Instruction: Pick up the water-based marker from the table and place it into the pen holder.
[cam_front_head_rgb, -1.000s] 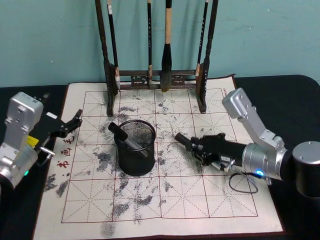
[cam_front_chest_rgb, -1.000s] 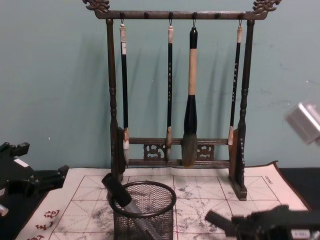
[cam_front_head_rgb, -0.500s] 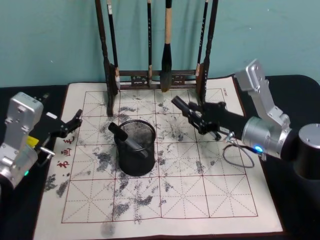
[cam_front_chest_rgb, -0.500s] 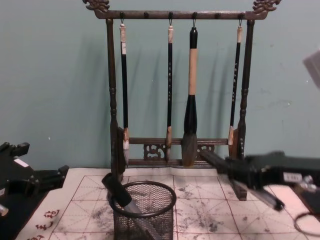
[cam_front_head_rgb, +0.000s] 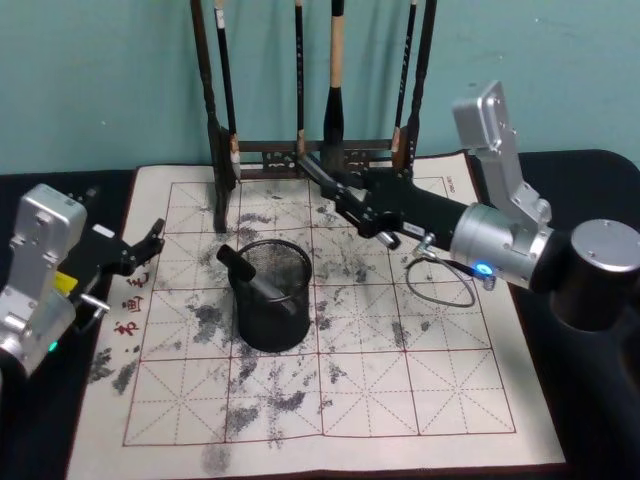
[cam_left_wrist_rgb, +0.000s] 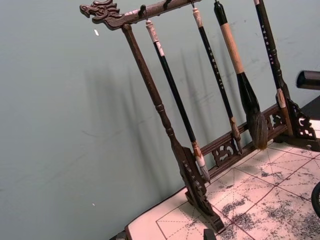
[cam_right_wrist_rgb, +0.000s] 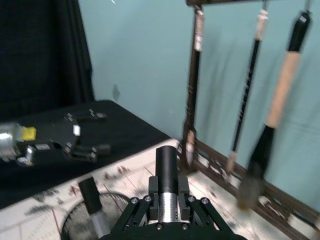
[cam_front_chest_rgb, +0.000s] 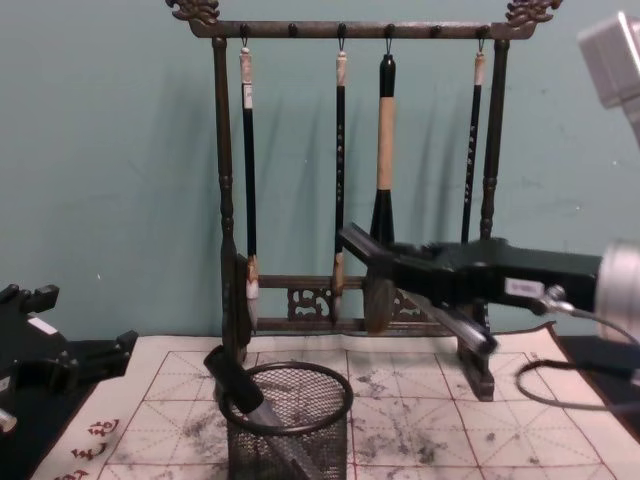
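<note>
right gripper (cam_right_wrist_rgb: 166, 197) hung above the mat, clenched on a marker (cam_right_wrist_rgb: 167, 180), up beyond the pen holder (cam_front_head_rgb: 272, 293). left gripper (cam_front_head_rgb: 150, 243) sat spread at the mat's left edge.

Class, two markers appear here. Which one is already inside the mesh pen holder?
The marker leaning in the pen holder, black cap above the rim. The other marker is clamped in the right gripper, raised above the mat.

two water-based markers (cam_right_wrist_rgb: 168, 190) (cam_front_head_rgb: 247, 275); one pen holder (cam_front_head_rgb: 272, 295); four hanging brushes (cam_front_chest_rgb: 384, 190); one brush rack (cam_front_chest_rgb: 222, 200); two end effectors (cam_front_head_rgb: 330, 190) (cam_front_head_rgb: 150, 245).
</note>
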